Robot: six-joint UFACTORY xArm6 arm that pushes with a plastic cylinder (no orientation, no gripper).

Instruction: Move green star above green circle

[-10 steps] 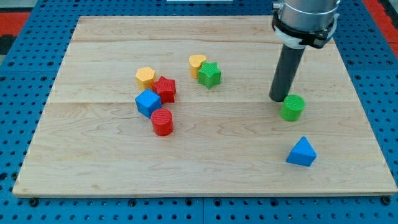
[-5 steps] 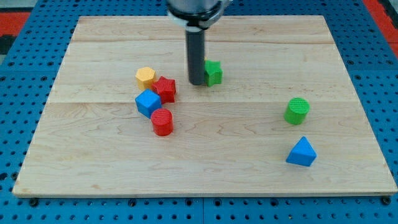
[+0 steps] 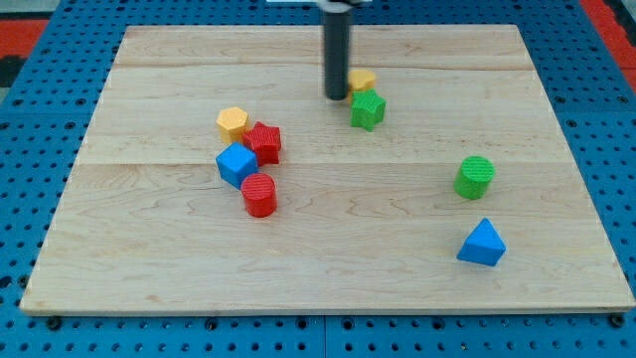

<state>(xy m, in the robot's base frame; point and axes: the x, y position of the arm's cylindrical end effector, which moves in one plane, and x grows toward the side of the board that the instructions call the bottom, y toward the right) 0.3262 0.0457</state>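
The green star (image 3: 367,109) lies on the wooden board right of centre, toward the view's top. A yellow block (image 3: 363,81) touches its upper side. The green circle (image 3: 474,177) stands on the right side of the board, well below and to the right of the star. My tip (image 3: 337,96) is just left of the yellow block and up-left of the green star, close to both.
A cluster sits left of centre: a yellow hexagon (image 3: 233,123), a red star (image 3: 264,142), a blue cube (image 3: 237,164) and a red cylinder (image 3: 259,195). A blue triangle (image 3: 482,244) lies below the green circle. The board (image 3: 149,259) rests on a blue pegboard.
My tip swung from beside the green circle across to the left of the green star and yellow block. Both blocks have been pushed to the right and slightly upward.
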